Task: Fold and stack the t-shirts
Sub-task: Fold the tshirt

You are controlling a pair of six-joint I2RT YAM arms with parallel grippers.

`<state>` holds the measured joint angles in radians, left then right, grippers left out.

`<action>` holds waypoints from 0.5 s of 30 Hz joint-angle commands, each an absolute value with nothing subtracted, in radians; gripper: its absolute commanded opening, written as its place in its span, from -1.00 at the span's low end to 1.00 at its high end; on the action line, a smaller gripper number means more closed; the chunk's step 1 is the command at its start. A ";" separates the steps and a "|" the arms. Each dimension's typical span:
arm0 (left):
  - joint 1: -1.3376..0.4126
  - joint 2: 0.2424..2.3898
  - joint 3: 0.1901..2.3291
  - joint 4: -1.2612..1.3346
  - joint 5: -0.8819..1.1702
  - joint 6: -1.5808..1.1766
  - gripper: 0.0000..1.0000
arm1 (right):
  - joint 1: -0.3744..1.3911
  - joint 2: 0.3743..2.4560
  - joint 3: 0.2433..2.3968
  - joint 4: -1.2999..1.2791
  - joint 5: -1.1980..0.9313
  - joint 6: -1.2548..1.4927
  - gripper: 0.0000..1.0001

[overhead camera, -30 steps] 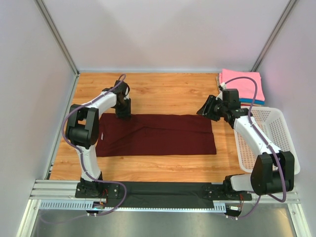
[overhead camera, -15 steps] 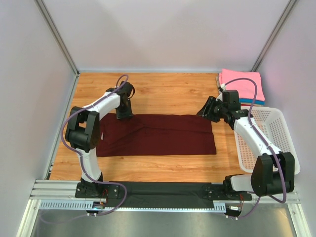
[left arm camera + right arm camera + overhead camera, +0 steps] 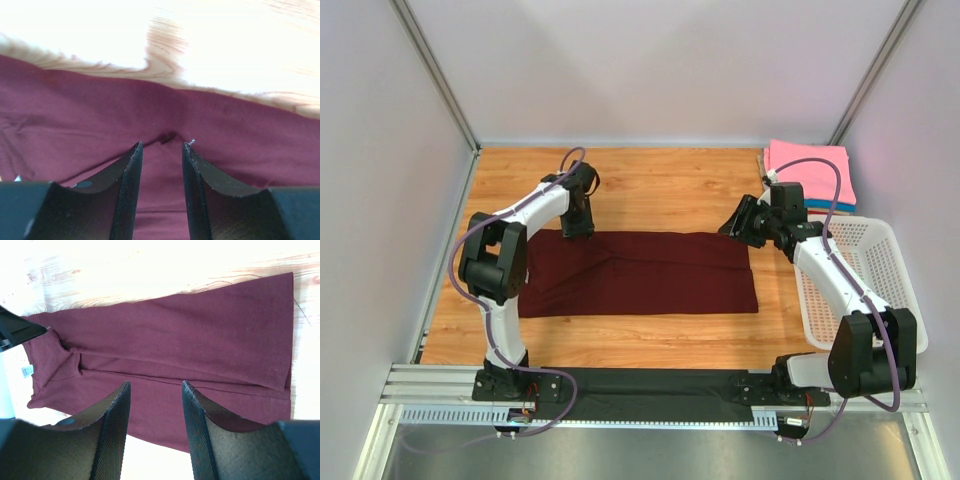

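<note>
Wooden table (image 3: 660,190), maroon t-shirt (image 3: 650,275) flat, white basket (image 3: 892,258), left claw (image 3: 162,146), right claw (image 3: 155,386) both parted.

Left arm (image 3: 535,204), right arm (image 3: 825,265): white link shells, black joint housings. Purple cable (image 3: 807,159) looped along each. Fingers (image 3: 112,430) black, curved, mesh-textured.

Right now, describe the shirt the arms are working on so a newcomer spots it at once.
On the wooden table, look at the middle. The maroon shirt lies there, spread flat in a long strip. It is the only dark, unstacked one: the other shirts sit folded in the far right corner, pink on top, behind the white basket.
</note>
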<state>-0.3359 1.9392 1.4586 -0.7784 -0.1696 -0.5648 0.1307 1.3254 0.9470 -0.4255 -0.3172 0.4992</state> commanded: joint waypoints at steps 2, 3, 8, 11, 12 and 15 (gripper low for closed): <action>-0.350 1.989 1.515 -0.802 -0.164 -0.589 -0.13 | 0.135 1.299 0.948 -0.390 -0.331 0.479 -0.06; -0.350 1.999 1.520 -0.814 -0.167 -0.589 -0.14 | 0.135 1.301 0.950 -0.390 -0.331 0.480 -0.05; -0.351 2.003 1.531 -0.831 -0.176 -0.594 -0.22 | 0.137 1.302 0.953 -0.388 -0.334 0.482 -0.05; -0.351 2.003 1.534 -0.842 -0.175 -0.598 -0.27 | 0.137 1.302 0.954 -0.390 -0.336 0.482 -0.06; -0.353 2.005 1.534 -0.847 -0.173 -0.597 -0.29 | 0.137 1.301 0.956 -0.390 -0.336 0.483 -0.06; -0.353 2.013 1.537 -0.850 -0.172 -0.600 -0.29 | 0.137 1.299 0.956 -0.390 -0.337 0.482 -0.06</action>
<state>-0.3458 2.0125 1.5024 -0.8257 -0.1665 -0.5819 0.1307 1.3254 0.9470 -0.4248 -0.3187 0.4992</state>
